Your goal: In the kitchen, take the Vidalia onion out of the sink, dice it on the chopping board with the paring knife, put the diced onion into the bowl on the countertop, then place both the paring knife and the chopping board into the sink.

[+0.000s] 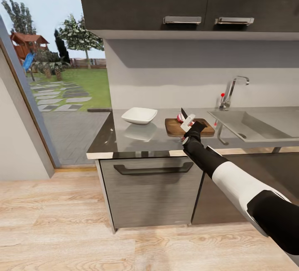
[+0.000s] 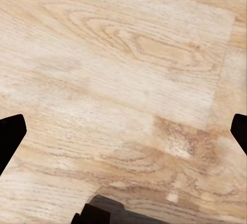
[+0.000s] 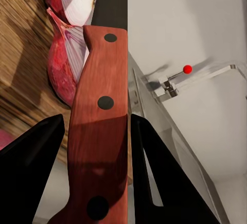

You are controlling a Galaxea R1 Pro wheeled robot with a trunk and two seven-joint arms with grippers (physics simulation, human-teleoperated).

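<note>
The brown chopping board [image 1: 205, 128] lies on the dark countertop [image 1: 124, 138], between the white bowl [image 1: 139, 115] and the steel sink [image 1: 265, 123]. My right gripper [image 1: 189, 124] hovers over the board's left part, shut on the paring knife [image 3: 100, 105] by its red riveted handle. The dark blade [image 1: 182, 113] points up and away. Cut onion pieces [image 3: 64, 72] with purple-red skin lie on the board [image 3: 20, 44] right beside the blade. In the left wrist view, my left gripper [image 2: 123, 134] hangs open over wooden floor, with dark fingertips [image 2: 10, 136] at each edge.
The chrome tap [image 1: 229, 92] with a red-knobbed lever [image 3: 187, 69] stands behind the sink's left end. Dark wall cabinets [image 1: 187, 1] hang above. A glass door [image 1: 50, 75] to the garden is on the left. Light wood floor [image 1: 62, 229] lies before the base cabinets.
</note>
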